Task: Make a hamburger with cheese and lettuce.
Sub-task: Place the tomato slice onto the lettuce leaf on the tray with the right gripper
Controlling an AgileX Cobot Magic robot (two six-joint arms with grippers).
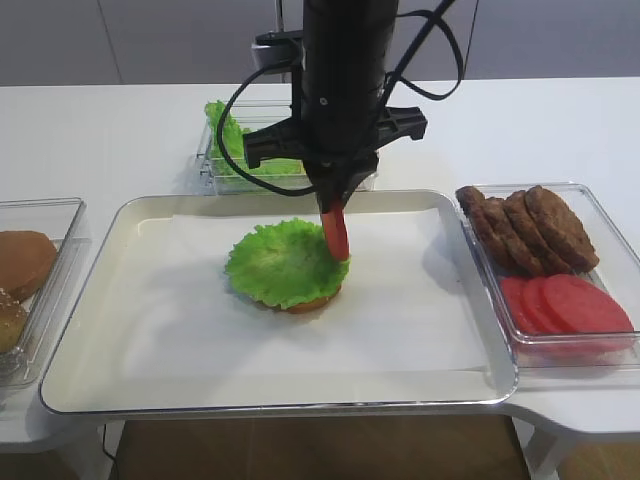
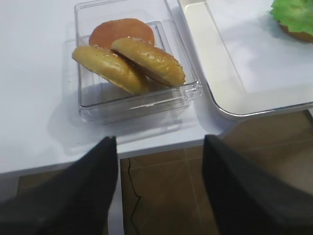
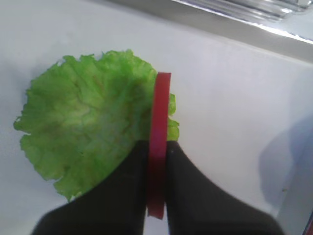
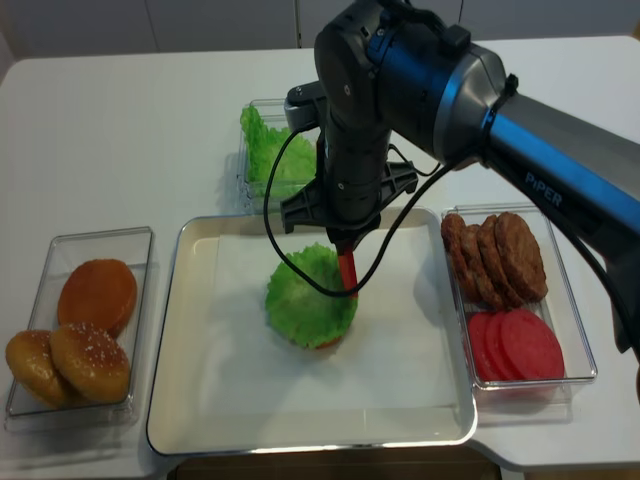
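Red slice point(image 3: 157, 161) clamped edge-on in shut right gripper point(image 3: 156, 196) mid-frame above lettuce point(image 3: 93, 127); likely to topple off bun if released upright.

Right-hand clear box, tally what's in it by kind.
Brown patties: 4
Red round slices: 3
Total: 7

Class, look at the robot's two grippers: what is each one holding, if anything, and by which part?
The right gripper pinches a thin red round slice edge-on by its upper rim, above the green frilly lettuce. The left gripper is open and holds nothing.
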